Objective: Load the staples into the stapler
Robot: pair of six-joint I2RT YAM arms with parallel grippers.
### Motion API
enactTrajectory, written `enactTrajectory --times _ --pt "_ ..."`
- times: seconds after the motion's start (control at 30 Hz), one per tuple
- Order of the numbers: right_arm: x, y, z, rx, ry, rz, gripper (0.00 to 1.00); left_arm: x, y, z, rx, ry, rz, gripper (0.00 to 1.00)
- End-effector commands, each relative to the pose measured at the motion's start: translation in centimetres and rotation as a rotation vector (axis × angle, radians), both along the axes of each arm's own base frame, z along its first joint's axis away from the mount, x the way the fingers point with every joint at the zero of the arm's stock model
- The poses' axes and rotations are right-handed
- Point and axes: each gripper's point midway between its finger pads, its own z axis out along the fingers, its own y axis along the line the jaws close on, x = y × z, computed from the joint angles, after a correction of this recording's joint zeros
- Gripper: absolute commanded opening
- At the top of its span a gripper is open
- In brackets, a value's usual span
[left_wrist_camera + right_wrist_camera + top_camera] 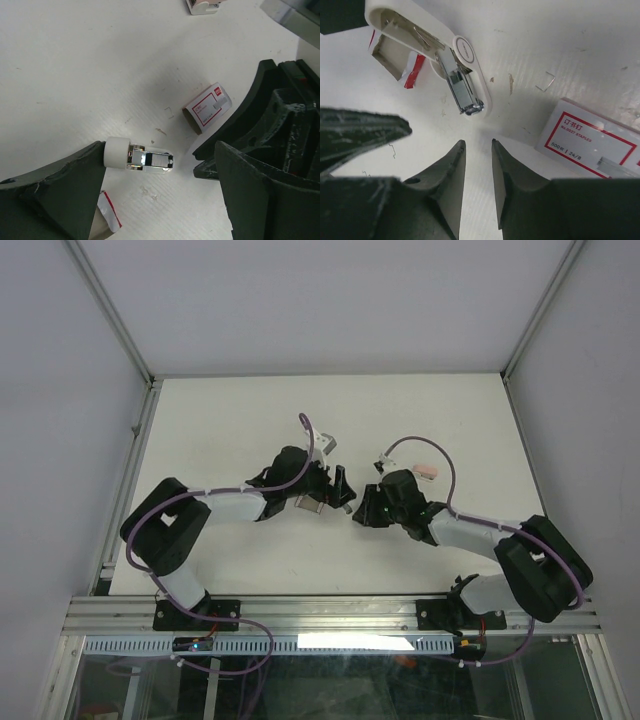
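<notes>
Stapler [460, 70]: at the middle of the bench [230, 420], lying flat and hinged open, silvery channel bared along the white base; loaded or not, cannot tell.
Left gripper [160, 150]: fingers wide apart, straddling the stapler; one finger [65, 190] touching its rounded white end, the other clear of its metal end; nothing clamped.
Right gripper [477, 145]: fingers close together with a narrow gap, nothing in it; tips just short of the stapler's metal nose and pointing at it.
Tray [390, 52]: open cardboard, with a red-and-white flap, tight against the stapler's raised lid; touching or tucked under, cannot tell.
Staple [547, 81]: single, loose on the bench, between stapler and box.
Box [590, 137]: red-and-white, flat, near the stapler but apart from it, on the right gripper's side.
Pink item [427, 471]: small, beyond the right gripper toward the far right corner, well apart from the stapler.
</notes>
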Motion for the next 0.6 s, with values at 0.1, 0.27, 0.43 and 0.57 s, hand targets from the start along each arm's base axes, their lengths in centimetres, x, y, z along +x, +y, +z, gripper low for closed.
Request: enactTrajectory --times 0.1,0.27,0.43,0.57 --pt "1.3 1.9 0.9 0.089 -0.020 -0.023 0.27 -0.8 -1.2 2.5 0.010 -0.129 -0.029 0.88" --pt "1.5 1.9 -0.3 0.069 0.011 -0.042 0.18 -1.5 -1.7 2.4 0.036 -0.155 -0.042 0.88" --pt "1.4 1.6 -1.3 0.054 0.034 -0.060 0.12 -2.3 -2.3 2.5 0.061 -0.187 -0.061 0.88" --pt "1.4 1.4 -1.8 0.042 0.042 -0.070 0.11 -3.0 -2.6 2.4 0.087 -0.207 -0.075 0.88"
